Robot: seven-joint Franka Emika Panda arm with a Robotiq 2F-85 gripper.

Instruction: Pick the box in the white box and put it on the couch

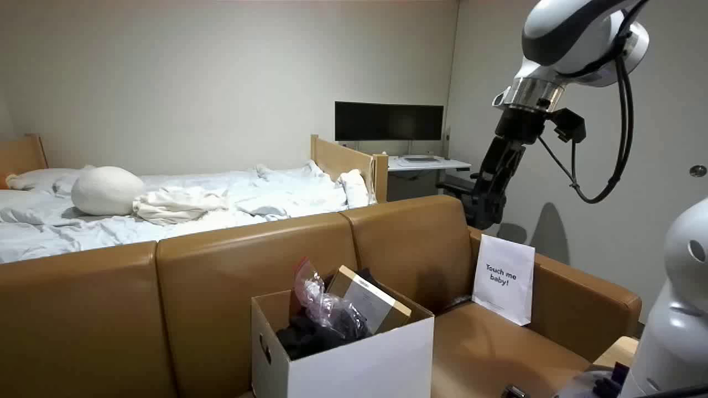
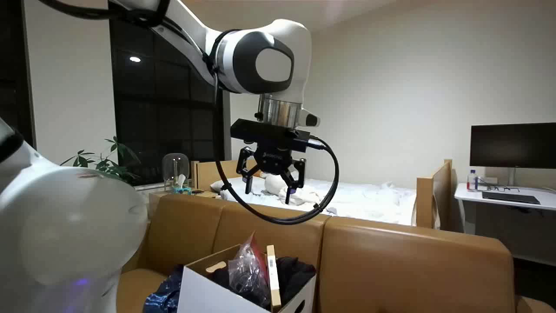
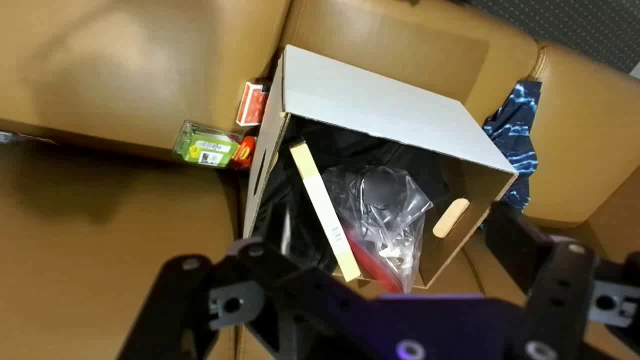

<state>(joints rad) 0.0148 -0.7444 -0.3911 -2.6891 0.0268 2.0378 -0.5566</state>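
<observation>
The box point(image 1: 371, 303) is small and flat, with pale edges and a brownish face with a white band. It stands tilted on edge inside the white box point(image 1: 359, 367), its upper end above the rim. It also shows in an exterior view point(image 2: 273, 278) and in the wrist view point(image 3: 325, 210). The white box, open at the top, rests on the tan-brown leather couch point(image 1: 412, 251). My gripper point(image 2: 268, 196) is open and empty, held well above the white box and apart from it. In the wrist view its fingers point(image 3: 392, 225) are spread, with the box towards the left finger.
A clear bag with a red edge point(image 3: 382, 215) and black cloth point(image 3: 345, 142) lie in the white box. A printed white card point(image 1: 503, 279) leans on the armrest. Blue patterned cloth point(image 3: 517, 140), a green pack point(image 3: 210, 147) and a red-white pack point(image 3: 251, 104) lie beside the white box.
</observation>
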